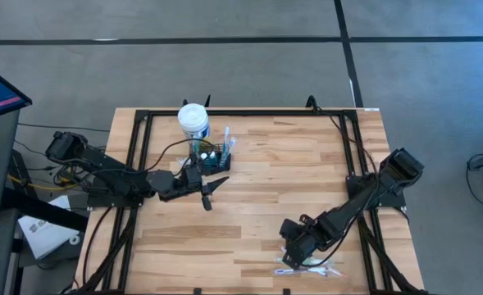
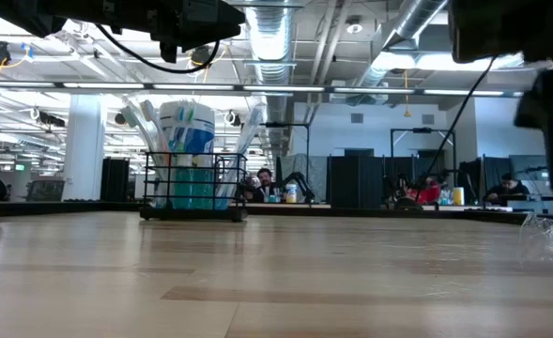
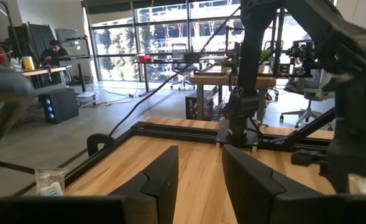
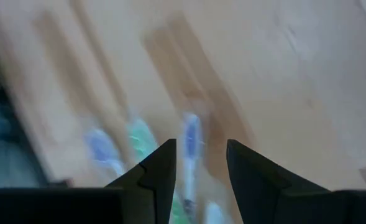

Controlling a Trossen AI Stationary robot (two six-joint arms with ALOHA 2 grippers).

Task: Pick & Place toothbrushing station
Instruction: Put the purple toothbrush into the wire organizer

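The toothbrushing station [image 1: 212,158], a small black wire caddy, stands upright on the wooden worktop [image 1: 257,205] toward its far edge, left of centre, touching or just beside a white blue-labelled tub [image 1: 193,120] that sits behind it. In the low view the caddy [image 2: 193,188] holds several upright items, among them white-handled brushes, with the tub rising above its rim. The left claw [image 1: 211,190] hovers just in front of the caddy, on its near side, not touching it; its fingers [image 3: 164,177] stand apart with nothing between them, pointing across the bare worktop toward the right-hand frame rail. The right claw [image 1: 289,256] is low over the near right corner of the worktop, well apart from the caddy, directly over a small group of loose toothbrushes [image 1: 311,267] lying flat on the wood. Its fingers [image 4: 161,171] are apart, straddling a blue-headed toothbrush [image 4: 191,146], with a green one [image 4: 142,140] alongside; no grip is evident.
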